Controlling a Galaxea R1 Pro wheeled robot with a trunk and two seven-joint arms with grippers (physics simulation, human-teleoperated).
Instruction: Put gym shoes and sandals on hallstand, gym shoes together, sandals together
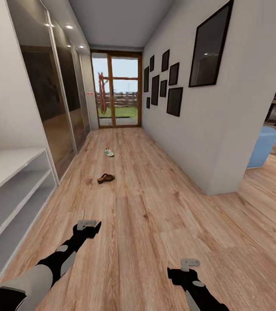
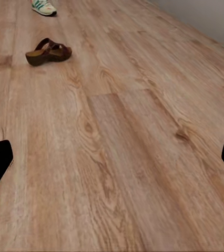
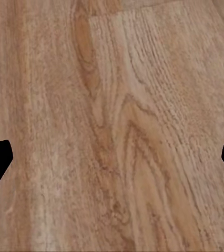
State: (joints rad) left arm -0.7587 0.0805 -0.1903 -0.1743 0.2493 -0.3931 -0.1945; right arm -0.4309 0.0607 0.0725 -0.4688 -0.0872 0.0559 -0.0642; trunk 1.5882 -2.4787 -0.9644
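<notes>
A brown sandal (image 1: pixel 106 178) (image 2: pixel 48 51) lies on the corridor floor (image 1: pixel 146 207) ahead of me. Farther down the corridor sits a white gym shoe (image 1: pixel 109 152) (image 2: pixel 43 7) with green stripes. The pale grey hallstand (image 1: pixel 8 190) with open shelf tiers stands against the left wall, its shelves bare where I see them. My left gripper (image 1: pixel 88 225) hangs open above the floor, well short of the sandal. My right gripper (image 1: pixel 189 263) is open too, over bare planks (image 3: pixel 112 126), with nothing between its fingers.
Glossy wardrobe doors (image 1: pixel 55 99) line the left wall. The right wall (image 1: pixel 189 108) carries dark picture frames and ends at a corner, beyond which stands a blue seat (image 1: pixel 261 147). A glass door (image 1: pixel 116 90) closes the corridor's far end.
</notes>
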